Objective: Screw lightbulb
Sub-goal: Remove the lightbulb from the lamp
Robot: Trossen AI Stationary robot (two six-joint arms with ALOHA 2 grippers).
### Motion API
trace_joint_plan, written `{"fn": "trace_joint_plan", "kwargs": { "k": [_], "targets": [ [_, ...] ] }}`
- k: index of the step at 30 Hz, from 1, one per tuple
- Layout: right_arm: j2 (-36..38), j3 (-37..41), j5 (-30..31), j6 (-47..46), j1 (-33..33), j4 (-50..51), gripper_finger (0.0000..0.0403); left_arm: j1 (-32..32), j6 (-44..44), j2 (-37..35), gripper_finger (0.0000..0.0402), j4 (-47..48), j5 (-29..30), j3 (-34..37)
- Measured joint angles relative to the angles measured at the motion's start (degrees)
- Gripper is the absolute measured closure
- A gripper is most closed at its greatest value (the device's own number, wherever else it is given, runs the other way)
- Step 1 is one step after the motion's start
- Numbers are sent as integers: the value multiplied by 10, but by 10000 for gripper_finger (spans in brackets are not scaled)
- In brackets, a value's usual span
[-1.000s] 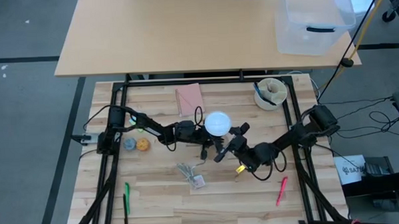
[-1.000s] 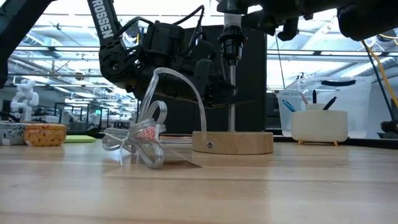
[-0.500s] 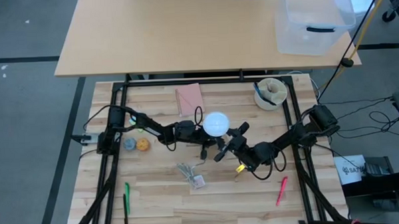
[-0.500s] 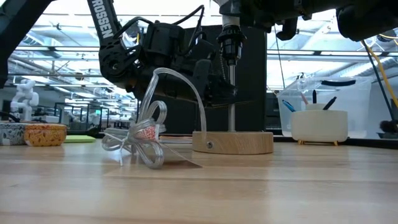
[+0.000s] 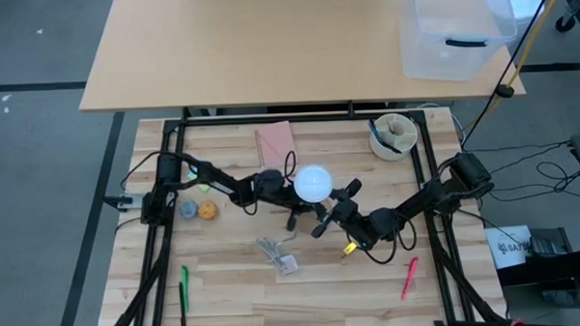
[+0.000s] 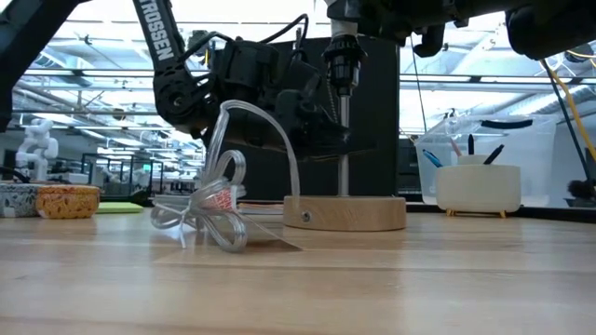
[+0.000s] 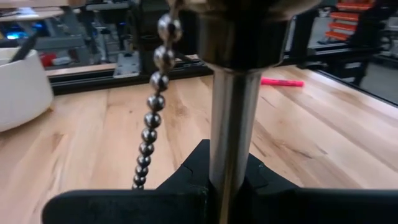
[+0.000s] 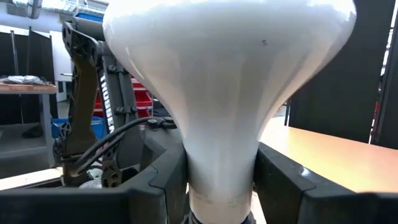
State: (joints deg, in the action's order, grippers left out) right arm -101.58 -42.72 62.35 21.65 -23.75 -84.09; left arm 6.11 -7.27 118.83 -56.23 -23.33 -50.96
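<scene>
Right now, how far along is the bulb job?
Done: lightbulb sits above the socket. In hand: right gripper clamps the bulb's neck, and left gripper clamps the lamp stem. Left: whether the thread has engaged can't be seen; then release.

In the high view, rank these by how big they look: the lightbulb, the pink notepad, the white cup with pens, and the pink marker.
1. white cup with pens
2. lightbulb and pink notepad: alike; the bulb is raised, so unsure
3. pink marker

A light wooden desk point(image 5: 267, 48) fills the upper frame over grey floor point(image 5: 39, 191); bare floor fills the upper left.
</scene>
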Motion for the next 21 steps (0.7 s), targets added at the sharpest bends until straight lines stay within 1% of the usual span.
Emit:
{"fn": "trace_joint_plan", "kwargs": {
  "k": [4,8,13,21],
  "targets": [
    [7,0,-4,-2,-3,16,258,4,-3,0,378,7,-32,0],
    [27,0,-19,-33,-3,75,258,5,-11,0,378,10,-61,0],
    [55,0,-58,-80,-2,158,258,5,-17,0,378,11,-107,1],
    [90,0,-137,-111,11,248,258,6,-23,0,378,13,-163,1]
  ]
}}
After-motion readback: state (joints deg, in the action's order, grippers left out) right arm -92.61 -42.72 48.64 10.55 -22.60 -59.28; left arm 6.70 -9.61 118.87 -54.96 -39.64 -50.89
